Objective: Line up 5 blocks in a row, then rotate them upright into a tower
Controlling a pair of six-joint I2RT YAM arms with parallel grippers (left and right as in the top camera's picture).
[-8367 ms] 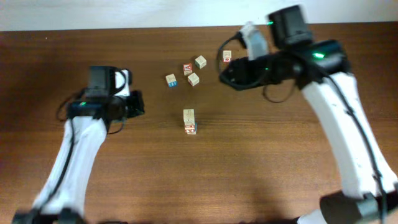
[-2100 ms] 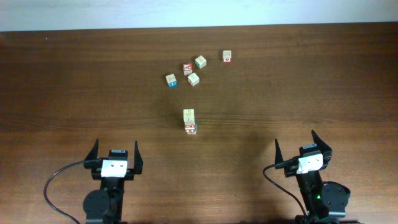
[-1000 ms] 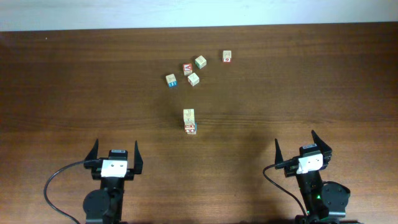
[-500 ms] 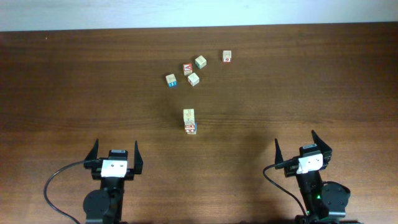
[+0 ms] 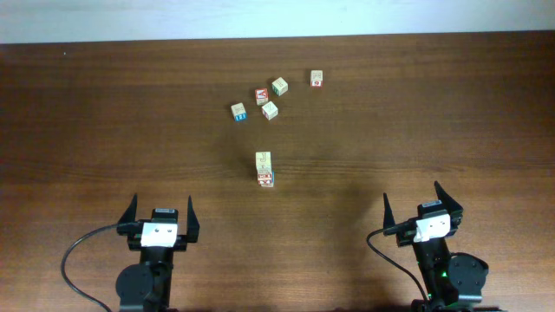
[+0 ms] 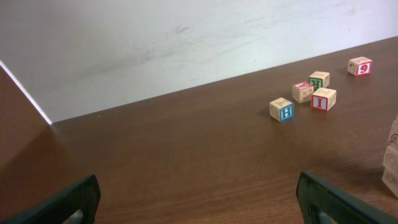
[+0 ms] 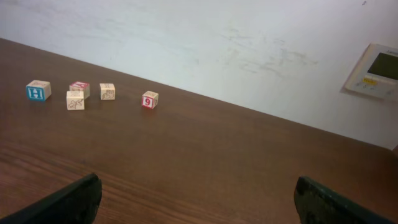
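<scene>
**Overhead:** The cube with blue print (image 5: 238, 112) sits on the brown surface (image 5: 104, 130). Of the five blocks, a pale block (image 5: 270, 110) lies near its right. A green-printed block (image 5: 279, 86) lies farther right, toward the wall. A block with a red 9 (image 5: 316, 79) is well to its right, and a stack of three stands apart on the arms' side. The left fingers (image 5: 132, 215) and right fingers (image 5: 387, 212) are spread wide, grasping nothing, well apart from that cube.

**Left wrist:** The left fingers (image 6: 68, 202) gape empty. The pale block (image 6: 324, 99), the green-printed block (image 6: 319, 79) and the block with a red 9 (image 6: 360, 66) lie right of the cube with blue print (image 6: 282, 109). The stack of three is cut off by the right edge.

**Right wrist:** The right fingers (image 7: 336, 202) are released. The block with a red 9 (image 7: 149, 99) sits right of the cube with blue print (image 7: 38, 89).
</scene>
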